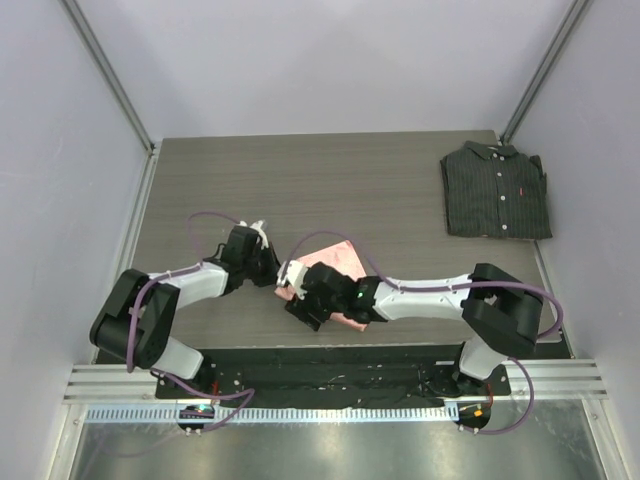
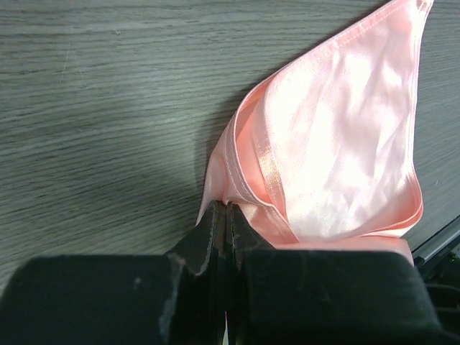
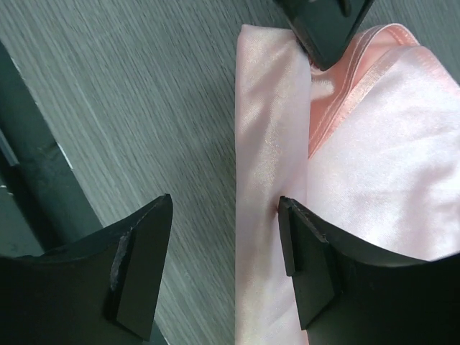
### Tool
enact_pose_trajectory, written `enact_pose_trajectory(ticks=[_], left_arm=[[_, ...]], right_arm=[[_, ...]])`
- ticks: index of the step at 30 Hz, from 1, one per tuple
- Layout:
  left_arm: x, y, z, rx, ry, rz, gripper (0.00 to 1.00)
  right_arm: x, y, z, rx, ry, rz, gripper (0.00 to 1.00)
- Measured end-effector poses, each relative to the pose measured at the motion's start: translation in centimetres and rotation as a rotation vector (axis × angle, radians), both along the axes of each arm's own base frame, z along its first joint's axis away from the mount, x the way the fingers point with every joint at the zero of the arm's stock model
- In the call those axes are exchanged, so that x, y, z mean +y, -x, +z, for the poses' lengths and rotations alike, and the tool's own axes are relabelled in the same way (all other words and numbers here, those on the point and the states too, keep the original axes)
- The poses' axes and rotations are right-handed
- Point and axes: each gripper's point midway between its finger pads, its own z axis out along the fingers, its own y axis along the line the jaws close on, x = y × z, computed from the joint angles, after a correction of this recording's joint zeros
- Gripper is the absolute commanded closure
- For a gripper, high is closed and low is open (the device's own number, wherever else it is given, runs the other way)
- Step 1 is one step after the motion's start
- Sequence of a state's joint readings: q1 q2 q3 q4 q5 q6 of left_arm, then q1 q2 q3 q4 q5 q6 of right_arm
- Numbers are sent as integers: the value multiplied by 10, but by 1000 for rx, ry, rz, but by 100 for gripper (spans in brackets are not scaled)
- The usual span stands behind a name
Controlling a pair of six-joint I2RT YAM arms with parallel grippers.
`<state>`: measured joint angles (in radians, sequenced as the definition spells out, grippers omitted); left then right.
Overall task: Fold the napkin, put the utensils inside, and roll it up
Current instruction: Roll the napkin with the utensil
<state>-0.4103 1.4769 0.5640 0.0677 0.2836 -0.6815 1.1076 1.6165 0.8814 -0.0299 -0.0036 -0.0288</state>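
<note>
The salmon-pink satin napkin (image 1: 335,256) lies folded on the grey table near the front, partly under my right arm. My left gripper (image 1: 272,272) is shut on the napkin's left corner; in the left wrist view the folded hem (image 2: 251,162) runs into the closed fingertips (image 2: 227,207). My right gripper (image 1: 300,296) is open over the napkin's near-left edge (image 3: 269,180): one finger (image 3: 309,251) presses on the cloth, the other (image 3: 140,251) is over bare table. The left gripper's tip (image 3: 327,29) shows at the top of the right wrist view. The fork is hidden.
A dark pinstriped folded shirt (image 1: 496,190) lies at the back right. The table's front edge and a black rail (image 3: 32,172) are close by the right gripper. Grey walls and metal posts surround the table.
</note>
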Motion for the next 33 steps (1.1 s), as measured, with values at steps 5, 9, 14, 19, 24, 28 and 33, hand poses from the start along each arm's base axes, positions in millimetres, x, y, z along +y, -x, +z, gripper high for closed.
enact_pose_trajectory(ticks=[5, 9, 14, 19, 24, 28, 33], left_arm=[[1, 1, 0, 18, -6, 2, 100], [0, 2, 0, 30, -5, 8, 100], [1, 3, 0, 39, -6, 10, 100], [1, 5, 0, 45, -10, 10, 67], [11, 6, 13, 14, -43, 35, 34], [26, 8, 26, -16, -92, 87, 27], [39, 12, 39, -57, -122, 126, 29]], right_arm=[[-5, -5, -4, -144, 83, -8, 35], [-12, -14, -16, -176, 138, -29, 38], [-16, -16, -28, -184, 179, -27, 60], [-14, -13, -31, -154, 167, -14, 71], [-11, -10, -33, -74, 121, 7, 75], [-9, -7, -33, 19, 43, 16, 76], [-8, 3, -32, 181, -67, 32, 76]])
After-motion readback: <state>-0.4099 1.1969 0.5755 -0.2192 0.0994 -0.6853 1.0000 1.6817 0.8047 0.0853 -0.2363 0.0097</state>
